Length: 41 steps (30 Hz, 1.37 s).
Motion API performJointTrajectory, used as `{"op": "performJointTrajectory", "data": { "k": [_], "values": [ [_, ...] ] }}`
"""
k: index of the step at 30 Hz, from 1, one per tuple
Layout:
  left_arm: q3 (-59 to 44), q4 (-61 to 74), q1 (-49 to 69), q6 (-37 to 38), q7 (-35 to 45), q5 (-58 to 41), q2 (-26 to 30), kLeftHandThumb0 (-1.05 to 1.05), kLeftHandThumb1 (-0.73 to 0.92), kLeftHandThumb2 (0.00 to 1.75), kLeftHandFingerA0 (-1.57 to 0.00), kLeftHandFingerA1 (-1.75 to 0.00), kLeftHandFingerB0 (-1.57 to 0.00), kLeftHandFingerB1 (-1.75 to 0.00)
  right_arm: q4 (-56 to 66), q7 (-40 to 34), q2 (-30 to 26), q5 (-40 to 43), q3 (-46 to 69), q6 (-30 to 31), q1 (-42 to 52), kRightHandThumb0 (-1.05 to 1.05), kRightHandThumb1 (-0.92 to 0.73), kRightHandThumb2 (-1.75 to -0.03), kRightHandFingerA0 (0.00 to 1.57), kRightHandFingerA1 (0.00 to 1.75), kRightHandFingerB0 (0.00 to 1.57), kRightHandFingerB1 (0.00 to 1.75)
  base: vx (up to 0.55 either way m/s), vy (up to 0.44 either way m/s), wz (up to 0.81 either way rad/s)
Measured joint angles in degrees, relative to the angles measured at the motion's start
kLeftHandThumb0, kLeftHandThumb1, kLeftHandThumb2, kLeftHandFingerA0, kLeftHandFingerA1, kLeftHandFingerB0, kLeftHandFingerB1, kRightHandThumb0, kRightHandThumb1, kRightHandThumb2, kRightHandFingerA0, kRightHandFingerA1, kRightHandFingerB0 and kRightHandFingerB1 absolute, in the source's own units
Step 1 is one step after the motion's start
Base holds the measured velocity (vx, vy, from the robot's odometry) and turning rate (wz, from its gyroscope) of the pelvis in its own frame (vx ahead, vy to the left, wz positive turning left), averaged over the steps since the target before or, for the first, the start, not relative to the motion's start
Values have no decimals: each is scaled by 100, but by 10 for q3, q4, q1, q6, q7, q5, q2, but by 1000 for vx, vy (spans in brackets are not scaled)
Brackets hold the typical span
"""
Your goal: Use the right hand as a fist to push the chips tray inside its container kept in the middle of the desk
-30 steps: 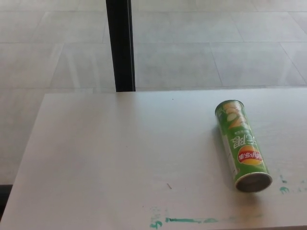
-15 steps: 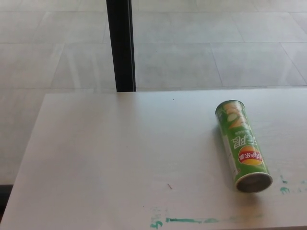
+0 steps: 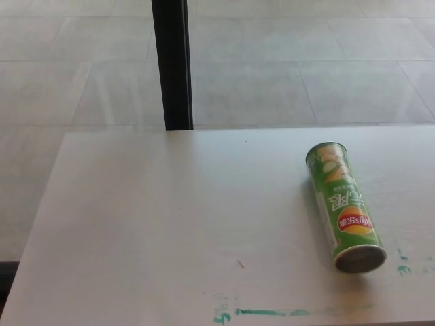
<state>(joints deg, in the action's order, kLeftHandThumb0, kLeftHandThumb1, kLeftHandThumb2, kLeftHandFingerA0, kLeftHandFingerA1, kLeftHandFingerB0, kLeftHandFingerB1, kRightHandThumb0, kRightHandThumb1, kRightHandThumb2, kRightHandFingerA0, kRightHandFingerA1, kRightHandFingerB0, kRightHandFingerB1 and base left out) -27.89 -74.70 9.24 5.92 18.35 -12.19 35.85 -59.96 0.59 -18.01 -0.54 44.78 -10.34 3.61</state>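
Nothing in view has moved since the earlier frame: neither robot hand is in view, so their state cannot be told. Green marker streaks (image 3: 272, 312) cross the near edge of the pale surface (image 3: 170, 217). Just beyond, on its right side, the green chips container (image 3: 343, 204) lies on its side, its round near end facing the camera. Farther off, a black post (image 3: 171, 64) rises from the tiled floor (image 3: 306, 68).

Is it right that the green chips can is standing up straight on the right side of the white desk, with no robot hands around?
Not quite. In the head view, the green chips can is lying on its side, not standing up, with one round end facing the near edge. The rest is right: it is on the right side of the white desk, and no robot hand shows.
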Motion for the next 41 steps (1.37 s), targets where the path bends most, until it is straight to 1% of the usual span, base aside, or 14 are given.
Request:
{"op": "performJointTrajectory", "data": {
  "k": [1,2,3,4,5,6,8,9,10,13,24,32,33,41],
  "values": [
    [2,0,-1,0,-1,1,0,-62,75,62,-52,-58,-42,-42,-3,-1,-1,3,-7,1,0,-52,-77,-63,71,75,44,44,0,0,0],
    [4,-1,-2,0,-2,1,0,-67,59,96,-49,-65,-37,-54,-5,-2,-1,7,-14,1,0,-52,-77,-63,72,74,45,45,0,0,0],
    [5,-1,-5,0,-4,1,0,-65,74,62,-53,-59,-42,-42,-5,-4,0,11,-19,1,2,-54,-77,-62,73,79,46,44,0,0,0],
    [6,-1,-7,0,-5,2,0,-64,74,62,-53,-56,-42,-41,-5,-5,0,15,-22,1,2,-55,-61,-95,71,80,40,56,0,0,0],
    [6,-1,-7,0,-6,2,0,-64,74,62,-53,-56,-42,-41,-5,-6,0,18,-24,1,3,-55,-61,-95,71,80,40,56,0,0,0],
    [8,-1,-8,0,-6,2,0,-64,74,62,-51,-55,-41,-41,-5,-7,0,24,-26,1,4,-52,-77,-63,72,77,45,43,0,0,0],
    [10,0,-9,0,-6,2,0,-61,75,62,-49,-53,-39,-41,-4,-7,0,33,-32,1,5,-51,-76,-62,72,72,45,43,0,0,0],
    [11,0,-10,0,-6,2,0,-60,75,62,-47,-54,-39,-41,-4,-8,0,37,-35,1,6,-52,-76,-62,71,74,45,44,0,0,0],
    [11,0,-11,0,-6,2,0,-62,76,62,-51,-58,-41,-41,-4,-8,0,40,-39,1,7,-52,-78,-63,68,78,43,46,0,0,0],
    [14,0,-11,0,-6,2,0,-62,77,63,-52,-56,-40,-40,1,-8,-1,49,-53,1,14,-53,-79,-63,67,74,41,44,0,0,0],
    [15,0,-9,0,-7,1,0,-62,74,62,-51,-52,-42,-40,15,-9,-4,64,-99,-4,27,-56,-77,-63,69,71,45,43,0,0,0],
    [10,1,-13,0,-6,-1,0,-65,73,62,-51,-57,-43,-41,7,-9,-5,74,-112,-11,24,-54,-76,-62,71,73,46,43,0,0,0],
    [10,2,-12,0,-6,-1,0,-60,74,62,-50,-51,-41,-40,7,-9,-5,76,-112,-11,24,-54,-76,-63,72,75,47,43,0,0,0],
    [10,-1,-17,0,-8,0,0,-62,74,62,-53,-56,-46,-42,7,-9,-5,80,-120,-18,24,-52,-75,-62,74,76,51,44,0,0,0]
  ]
}}
